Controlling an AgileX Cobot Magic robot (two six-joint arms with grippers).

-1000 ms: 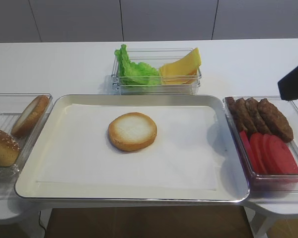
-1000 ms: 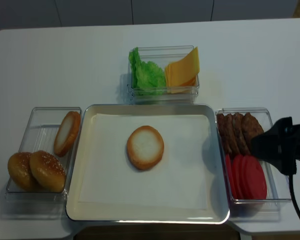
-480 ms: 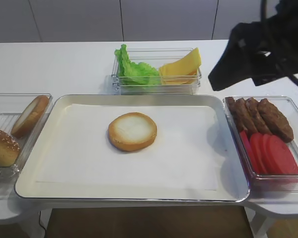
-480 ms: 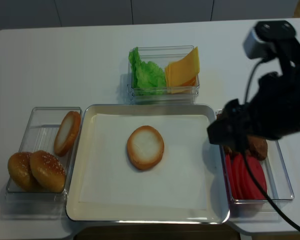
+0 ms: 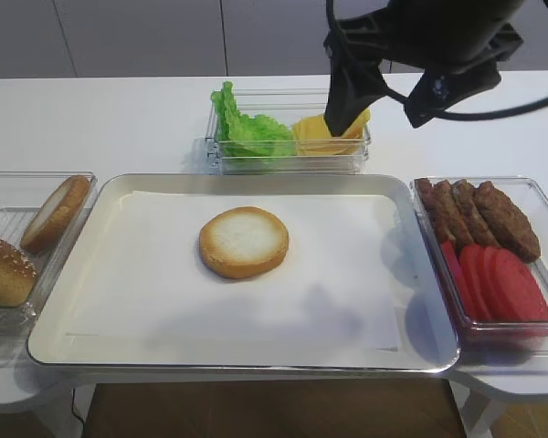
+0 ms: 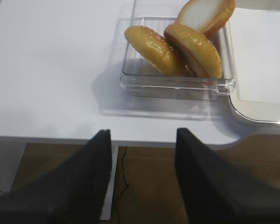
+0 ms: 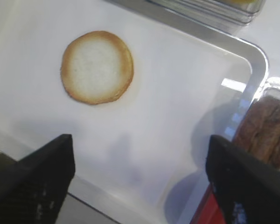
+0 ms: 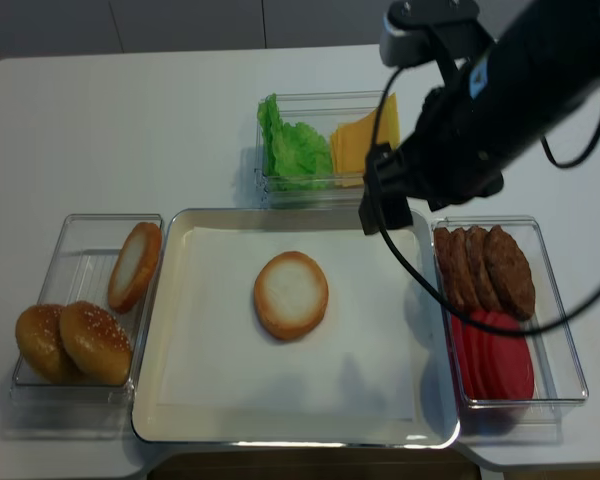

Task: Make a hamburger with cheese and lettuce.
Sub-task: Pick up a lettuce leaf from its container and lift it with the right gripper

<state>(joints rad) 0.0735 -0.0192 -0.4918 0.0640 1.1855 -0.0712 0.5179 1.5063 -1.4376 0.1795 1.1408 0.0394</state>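
Exterior high view: right gripper [image 5: 347, 114], jaws spread wide and empty, hangs over the cheese [image 5: 333, 128] at upper centre. Slices look thin, floppy, probably slick; best pinched by the raised top edge. Left gripper [image 6: 142, 179] open too, empty, at the bottom of its own wrist view.

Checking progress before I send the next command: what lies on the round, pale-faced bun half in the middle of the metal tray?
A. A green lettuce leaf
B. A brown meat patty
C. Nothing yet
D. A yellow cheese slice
C. The round bun half with its pale toasted face lies bare on the white paper of the metal tray, with no topping on it in either overhead view.
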